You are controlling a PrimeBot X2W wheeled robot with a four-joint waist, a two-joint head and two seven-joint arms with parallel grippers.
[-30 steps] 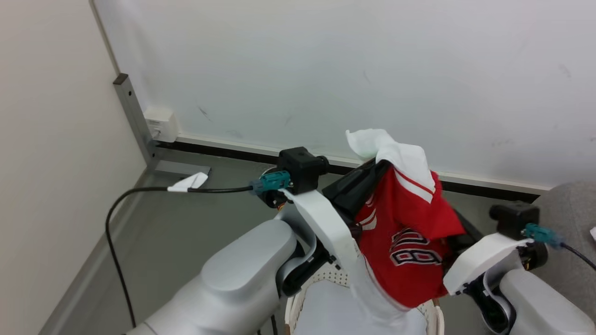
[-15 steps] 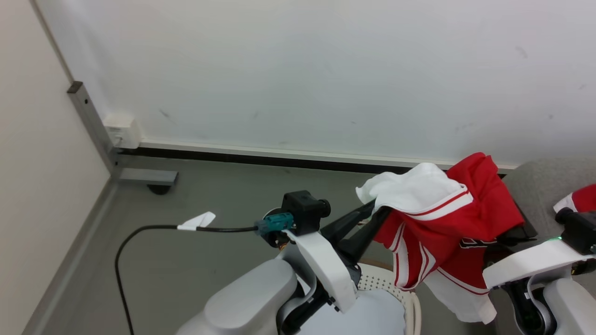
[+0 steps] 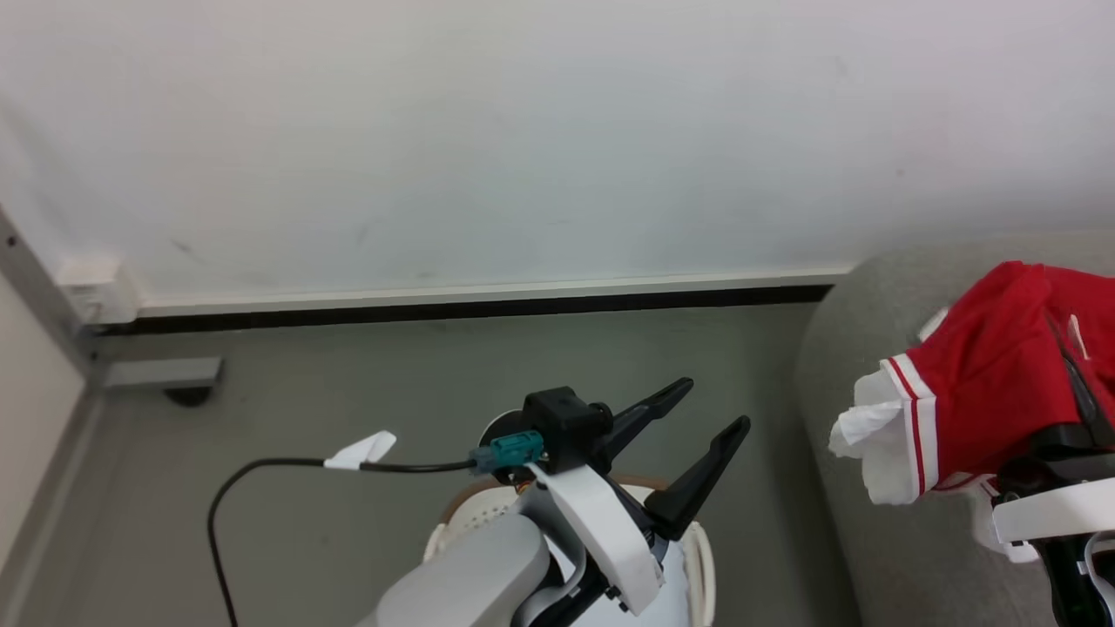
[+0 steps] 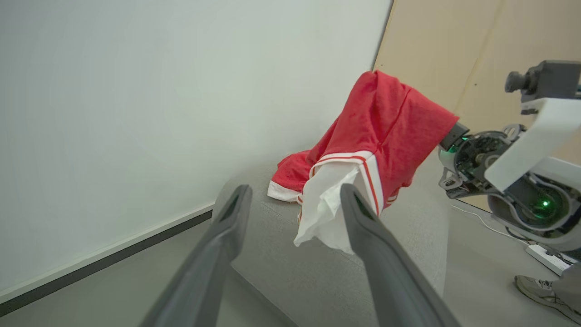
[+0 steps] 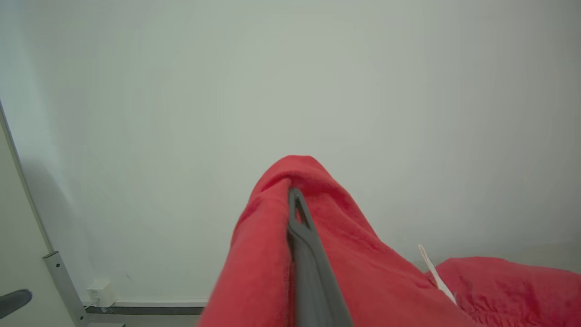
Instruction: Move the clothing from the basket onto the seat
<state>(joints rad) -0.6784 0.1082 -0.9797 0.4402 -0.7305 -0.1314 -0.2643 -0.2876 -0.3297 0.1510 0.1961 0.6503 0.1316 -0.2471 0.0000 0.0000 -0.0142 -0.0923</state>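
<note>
My left gripper (image 3: 707, 407) stands open and empty above the cream basket (image 3: 704, 566), whose brown rim shows under the arm. In the left wrist view the left gripper (image 4: 292, 206) points at the clothing (image 4: 386, 118), a red garment with white trim. It hangs over the grey seat (image 4: 340, 268). My right gripper (image 5: 296, 197) is shut on the clothing (image 5: 363, 259), which drapes over its fingers. In the head view the clothing (image 3: 993, 383) hangs at the right above the seat (image 3: 836, 348). Another red garment (image 4: 290, 172) lies on the seat by the wall.
A white wall with a dark baseboard (image 3: 470, 306) runs behind. A black cable (image 3: 261, 466) trails over the grey floor at the left, near a grey post foot (image 3: 161, 374). A person's shoe (image 4: 540, 290) and a power strip (image 4: 544, 258) are beside the seat.
The head camera has swung to the right. My left gripper has let go of the garment and opened. My right gripper has carried the garment away from the basket to above the seat.
</note>
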